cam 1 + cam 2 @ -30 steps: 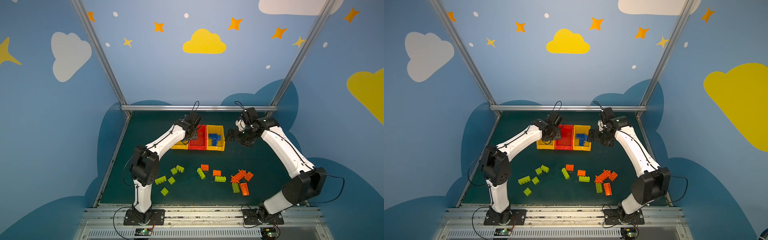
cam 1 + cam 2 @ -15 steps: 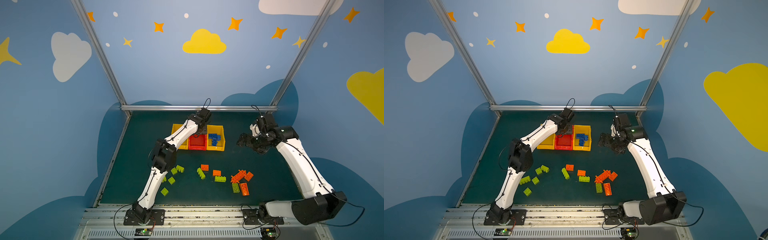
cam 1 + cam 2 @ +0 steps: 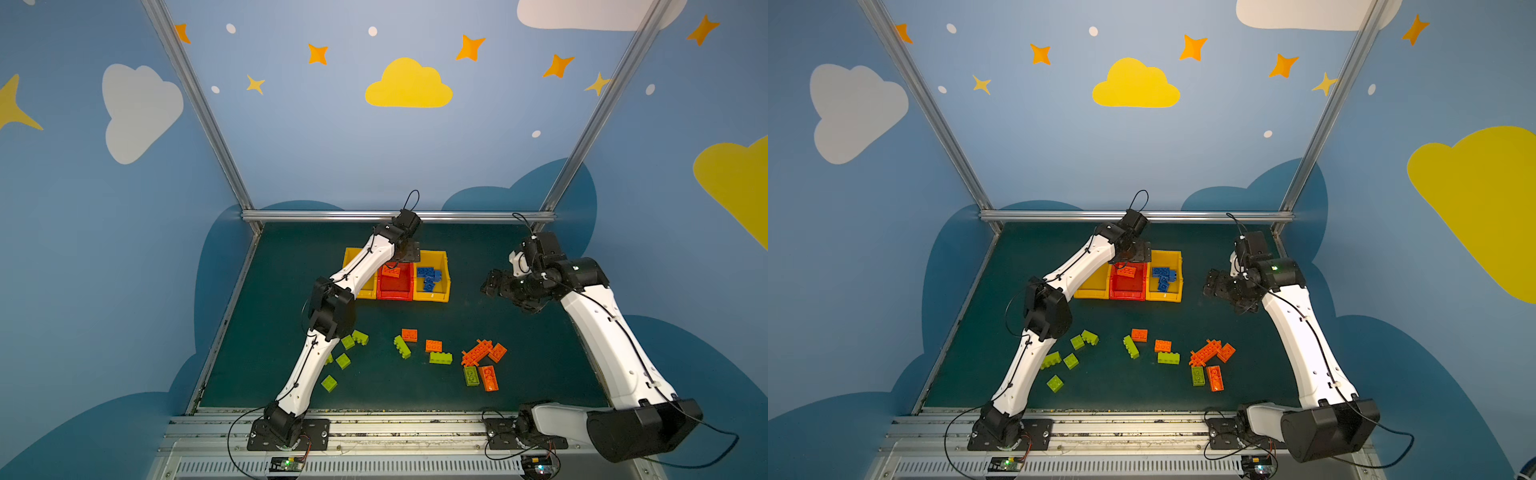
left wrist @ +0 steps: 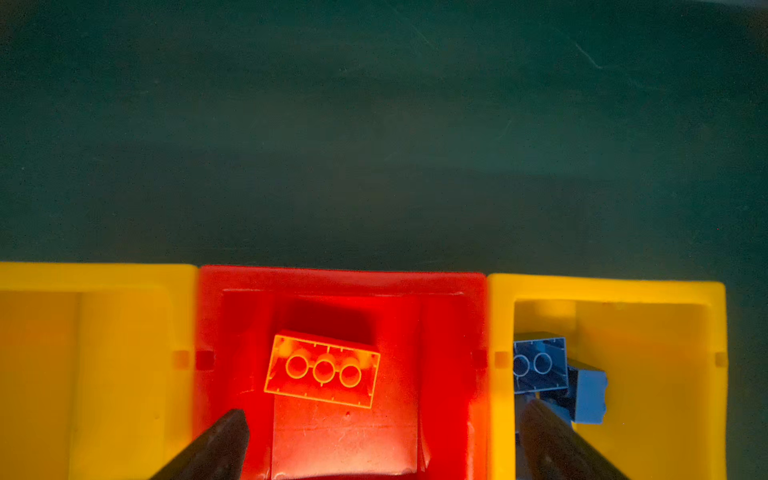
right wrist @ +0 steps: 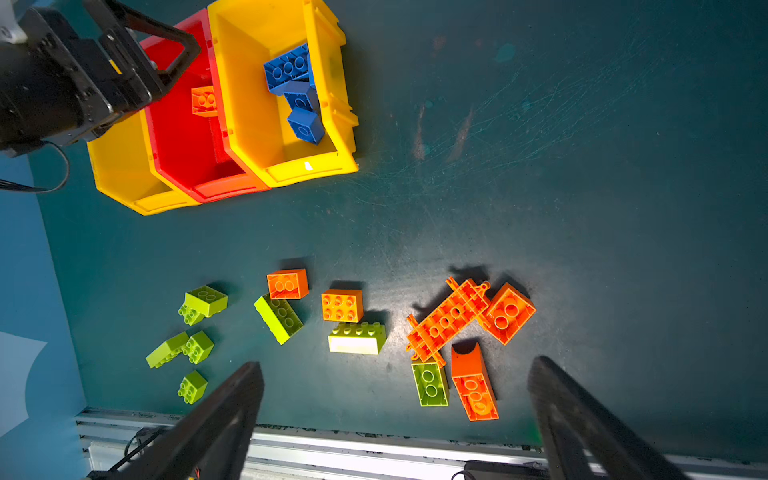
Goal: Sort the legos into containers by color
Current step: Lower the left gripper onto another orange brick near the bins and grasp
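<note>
Left wrist shows orange lego [image 4: 322, 370] underside-up, detail seemingly lost in top views.

Bins [image 3: 366, 293] abreast near table's [image 3: 490, 249] far edge.
I see one orange brick [image 3: 391, 271] underside-up in red bin [image 3: 395, 296]; blue bricks [image 3: 429, 277] in right yellow bin [image 3: 432, 297]; lime bricks [image 3: 402, 347], loose orange bricks [image 3: 478, 353] toward near edge.

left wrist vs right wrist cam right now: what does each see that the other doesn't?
Left wrist only: the whole binned orange brick, hollow side up, three tubes showing. Right wrist only: loose green bricks and loose orange bricks on the mat, plus the open right end effector. Both: red bin, yellow bin holding blue bricks, and the open left end effector above the red bin.
</note>
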